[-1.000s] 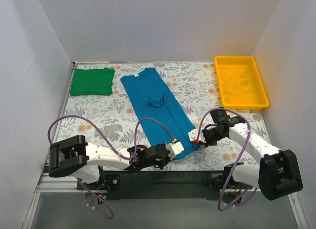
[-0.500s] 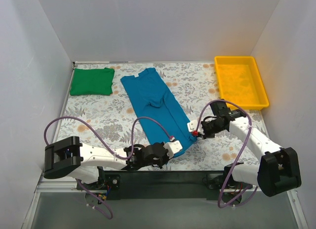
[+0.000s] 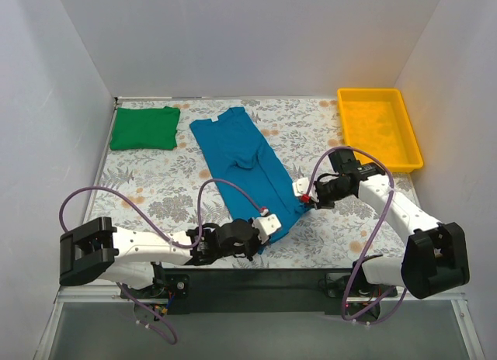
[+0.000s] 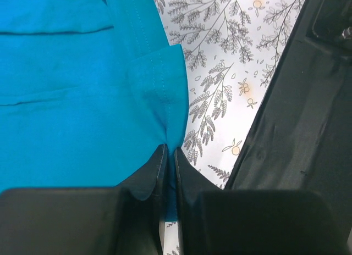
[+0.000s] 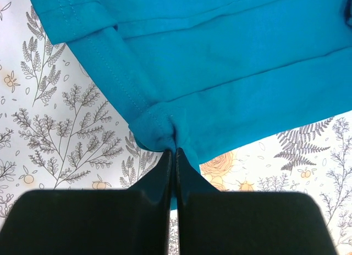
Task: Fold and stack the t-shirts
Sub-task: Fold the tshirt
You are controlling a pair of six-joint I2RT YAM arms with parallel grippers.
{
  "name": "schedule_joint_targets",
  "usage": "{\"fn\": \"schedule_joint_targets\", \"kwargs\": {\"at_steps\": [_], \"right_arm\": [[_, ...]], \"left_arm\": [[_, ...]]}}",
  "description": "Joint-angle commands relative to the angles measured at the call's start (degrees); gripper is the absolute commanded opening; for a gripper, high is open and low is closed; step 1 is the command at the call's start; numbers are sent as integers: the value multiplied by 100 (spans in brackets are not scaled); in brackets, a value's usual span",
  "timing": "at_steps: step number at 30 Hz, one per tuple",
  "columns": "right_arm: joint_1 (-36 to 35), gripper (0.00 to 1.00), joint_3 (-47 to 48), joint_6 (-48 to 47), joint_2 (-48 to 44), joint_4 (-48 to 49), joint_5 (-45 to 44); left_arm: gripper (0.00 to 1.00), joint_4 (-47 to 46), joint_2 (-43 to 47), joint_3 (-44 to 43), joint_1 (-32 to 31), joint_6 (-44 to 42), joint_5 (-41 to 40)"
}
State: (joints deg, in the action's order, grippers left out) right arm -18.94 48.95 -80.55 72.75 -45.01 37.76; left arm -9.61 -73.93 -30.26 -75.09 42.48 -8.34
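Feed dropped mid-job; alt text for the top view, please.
Both hands pinch the near end of the blue shirt, folded lengthwise on the floral table: left hand at its left corner, right hand at its right. A folded green shirt lies far left, a yellow tray far right.

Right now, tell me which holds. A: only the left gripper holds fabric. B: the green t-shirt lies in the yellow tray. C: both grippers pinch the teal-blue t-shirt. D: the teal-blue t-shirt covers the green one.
C: the wrist views show the left gripper and the right gripper each shut on the teal-blue t-shirt at its edge.
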Motion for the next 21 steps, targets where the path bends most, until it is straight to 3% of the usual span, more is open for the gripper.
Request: {"fn": "schedule_joint_targets", "kwargs": {"at_steps": [1,9,21], "right_arm": [[-22,1,343,84,107,-51,188],[-40,1,730,163,502,-43,258],[-207,1,2082,523,1609,10,258]], "left_arm": [[0,-164,317,82,152,67,236],[0,-252,564,117,574,59,675],[0,-384,828,248,1655,-47,1633]]}}
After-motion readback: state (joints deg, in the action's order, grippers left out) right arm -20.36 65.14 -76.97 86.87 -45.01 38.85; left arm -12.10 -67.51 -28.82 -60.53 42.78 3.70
